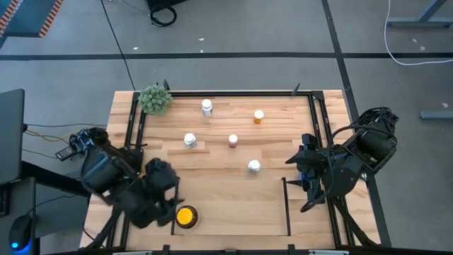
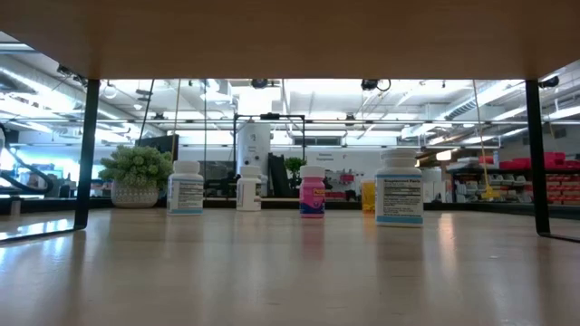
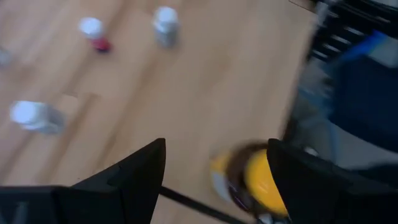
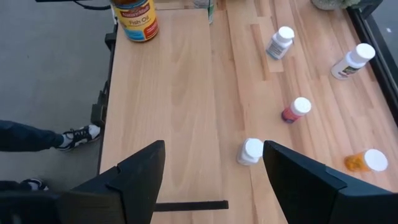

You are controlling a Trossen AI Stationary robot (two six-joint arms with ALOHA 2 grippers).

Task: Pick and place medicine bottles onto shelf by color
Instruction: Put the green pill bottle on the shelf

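Seen from above, a light wood table holds the shelf, a plank bay edged by thin black rails. At its near left corner stands the amber yellow-capped bottle. The left gripper hovers just beside it, on the bottle's left and far side. In the left wrist view its fingers are spread wide, holding nothing, and the yellow cap sits close to one of them — whether they touch cannot be told.

The right gripper waits at the right rail, near the table's near right. Its fingers are also spread wide and empty, with a white-capped bottle lying beyond the gap, well apart.

Farther back, five small bottles stand scattered over the planks:
- a white bottle, nearest, right of centre
- a pink bottle with a white cap at the middle
- a white bottle to its left
- a small orange bottle toward the far right
- a white bottle near the far edge

A green fuzzy plant ball sits at the far left corner.

A person's shoe shows on the floor beside the table.
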